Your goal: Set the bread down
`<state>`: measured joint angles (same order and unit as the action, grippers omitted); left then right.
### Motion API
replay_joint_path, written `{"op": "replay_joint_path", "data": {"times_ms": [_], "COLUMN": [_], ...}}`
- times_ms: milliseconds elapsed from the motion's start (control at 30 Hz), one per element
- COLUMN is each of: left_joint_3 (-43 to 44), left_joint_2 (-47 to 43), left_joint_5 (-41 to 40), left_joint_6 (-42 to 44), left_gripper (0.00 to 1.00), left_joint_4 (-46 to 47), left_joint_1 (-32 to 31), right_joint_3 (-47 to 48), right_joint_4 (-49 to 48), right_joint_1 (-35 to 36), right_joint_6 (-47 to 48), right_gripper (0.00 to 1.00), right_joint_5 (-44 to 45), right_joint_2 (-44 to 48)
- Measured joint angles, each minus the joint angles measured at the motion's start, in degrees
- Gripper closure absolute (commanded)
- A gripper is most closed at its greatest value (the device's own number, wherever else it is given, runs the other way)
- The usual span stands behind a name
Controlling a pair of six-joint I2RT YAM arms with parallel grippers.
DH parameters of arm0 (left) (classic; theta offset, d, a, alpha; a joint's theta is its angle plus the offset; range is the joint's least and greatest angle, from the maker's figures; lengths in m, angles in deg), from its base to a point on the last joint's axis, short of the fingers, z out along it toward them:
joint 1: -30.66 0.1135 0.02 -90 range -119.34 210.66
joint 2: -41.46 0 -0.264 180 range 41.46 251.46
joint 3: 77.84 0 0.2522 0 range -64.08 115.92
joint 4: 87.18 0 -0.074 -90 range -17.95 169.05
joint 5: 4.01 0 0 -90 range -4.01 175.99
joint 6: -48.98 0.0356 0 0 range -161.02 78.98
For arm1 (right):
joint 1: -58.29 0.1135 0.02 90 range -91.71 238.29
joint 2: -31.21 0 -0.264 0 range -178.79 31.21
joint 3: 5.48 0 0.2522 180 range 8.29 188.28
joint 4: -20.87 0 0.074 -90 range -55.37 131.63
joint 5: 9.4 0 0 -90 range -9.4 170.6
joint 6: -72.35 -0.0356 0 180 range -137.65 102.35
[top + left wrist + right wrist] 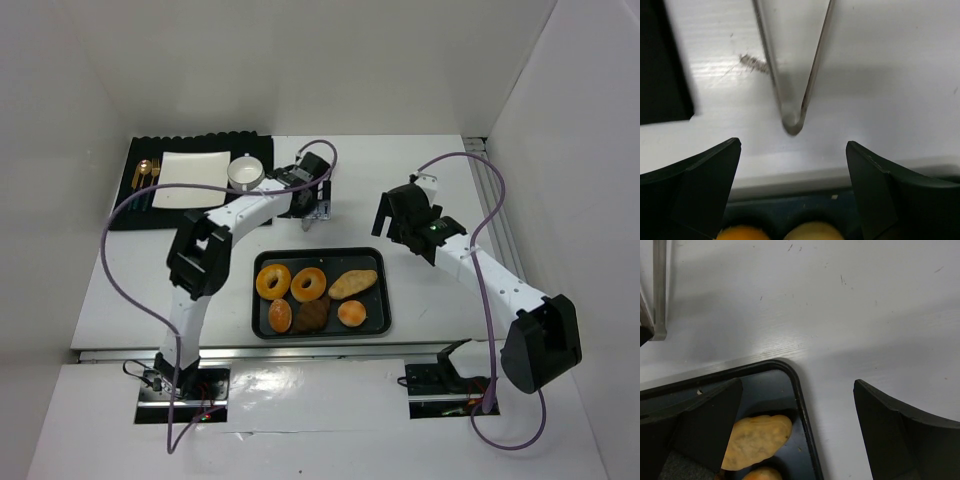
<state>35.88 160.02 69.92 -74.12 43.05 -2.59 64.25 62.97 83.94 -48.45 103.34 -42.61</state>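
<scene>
Several breads lie in a black tray [262, 322]: two ring doughnuts [273, 280], an oval flat bread [353, 284], a dark brown bun [313, 315] and small round buns [351, 313]. Metal tongs [320, 212] lie on the table just beyond the tray. My left gripper [312, 203] is open and empty right over the tongs; in the left wrist view the tongs' bend [792, 122] lies just ahead of the open gripper [793, 145]. My right gripper [384, 222] is open and empty above the tray's far right corner [799, 385], near the oval bread [757, 440].
A black placemat [130, 215] at the far left holds a white square plate [190, 180], a white cup [245, 172] and gold cutlery [146, 176]. White walls enclose the table. The mat's corner shows in the left wrist view [660, 65].
</scene>
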Motion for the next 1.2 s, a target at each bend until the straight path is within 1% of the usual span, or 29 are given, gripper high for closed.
{"op": "replay_joint_path", "data": {"times_ms": [100, 133, 233, 300, 467, 800, 933, 967, 1200], "left_joint_3": [8.04, 9.33, 17.64, 21.24, 25.64, 26.49, 31.56, 32.54, 36.24], "left_joint_2": [7.87, 9.01, 15.28, 18.25, 21.97, 23.21, 26.75, 27.39, 29.64], "left_joint_5": [-0.15, -0.15, -0.35, -0.79, -1.22, -2.36, -2.36, -2.23, -2.69], "left_joint_6": [0.44, 0.57, 1.42, 1.42, 1.40, 1.46, 1.68, 1.70, 2.03], "left_gripper": [0.00, 0.00, 0.00, 0.00, 0.00, 0.00, 0.00, 0.02, 0.05], "left_joint_4": [-1.66, -1.95, -4.20, -4.83, -6.60, -7.21, -6.54, -6.32, -5.79], "left_joint_1": [-0.02, -0.02, 0.00, 0.09, 0.72, 2.19, 2.67, 2.75, 4.28], "right_joint_3": [0.00, 0.00, 0.00, 0.00, 0.00, 0.00, 0.00, 0.00, 0.00], "right_joint_4": [0.00, 0.00, 0.00, 0.00, -0.02, -0.02, -0.02, -0.02, -0.02], "right_joint_1": [0.00, 0.00, -0.02, -0.02, -0.02, -0.02, -0.02, -0.02, -0.02], "right_joint_6": [0.00, 0.00, 0.00, 0.00, 0.02, 0.02, 0.02, 0.02, 0.02], "right_gripper": [0.01, 0.01, 0.01, 0.01, 0.01, 0.01, 0.01, 0.01, 0.01], "right_joint_5": [0.09, 0.09, 0.13, 0.13, 0.13, 0.07, -0.02, -0.02, -0.04], "right_joint_2": [0.00, 0.00, 0.00, 0.00, 0.00, 0.00, 0.00, 0.00, 0.00]}}
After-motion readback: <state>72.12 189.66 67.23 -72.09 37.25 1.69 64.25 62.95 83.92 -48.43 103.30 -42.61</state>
